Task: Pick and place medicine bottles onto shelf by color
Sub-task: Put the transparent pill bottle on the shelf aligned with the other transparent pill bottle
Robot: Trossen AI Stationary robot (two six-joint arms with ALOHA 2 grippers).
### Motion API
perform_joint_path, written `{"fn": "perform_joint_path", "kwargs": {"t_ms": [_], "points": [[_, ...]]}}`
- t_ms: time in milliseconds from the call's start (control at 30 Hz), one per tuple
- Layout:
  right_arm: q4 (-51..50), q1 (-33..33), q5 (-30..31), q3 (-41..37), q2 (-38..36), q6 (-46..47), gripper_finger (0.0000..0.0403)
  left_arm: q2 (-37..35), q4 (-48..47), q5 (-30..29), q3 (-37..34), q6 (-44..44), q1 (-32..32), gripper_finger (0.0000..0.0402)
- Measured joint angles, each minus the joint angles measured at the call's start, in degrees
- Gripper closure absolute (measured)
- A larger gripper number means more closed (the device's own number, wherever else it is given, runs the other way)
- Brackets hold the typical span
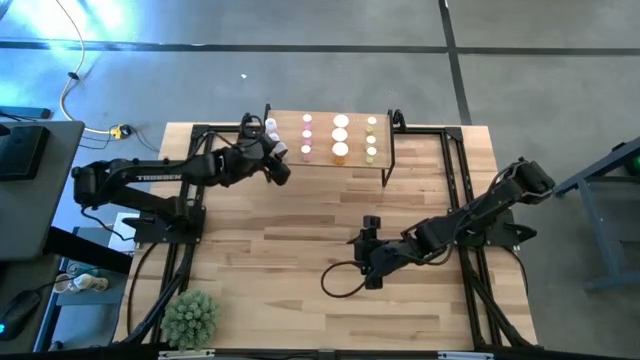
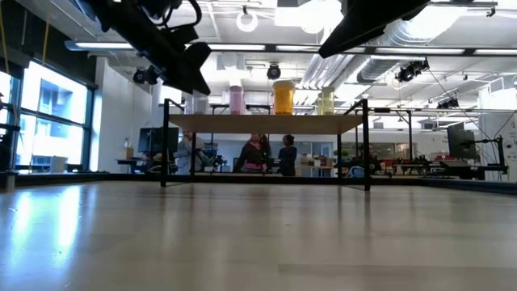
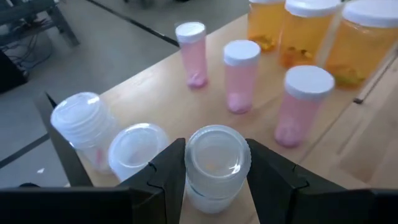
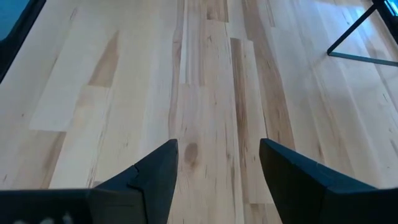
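Hiding clear bottle's (image 3: 216, 163) base, left gripper (image 3: 216, 180)

Ceiling lights (image 2: 246, 20) and exposed ducts (image 2: 404, 32) hang over an open workshop; bright windows (image 2: 48, 121) at left, grey concrete floor (image 1: 300, 70) around the table.

Crowded shelf (image 1: 322, 160); bare tabletop (image 1: 300, 235)

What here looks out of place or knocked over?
Nothing stands out. The bottles on the shelf stand upright in color rows, the left gripper holds a clear bottle beside two others, and the right gripper is open above bare table.
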Motion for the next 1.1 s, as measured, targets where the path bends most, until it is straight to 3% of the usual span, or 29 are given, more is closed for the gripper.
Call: {"fn": "perform_joint_path", "kwargs": {"t_ms": [800,1100], "points": [[-0.4,0.0,0.0,0.0,0.0,0.0,0.0185,0.4,0.0,-2.7,0.0,0.0,0.4,0.0268],[-0.5,0.0,0.0,0.0,0.0,0.0,0.0185,-3.6,-3.4,-2.7,0.0,-1.6,-0.4,0.0268]]}}
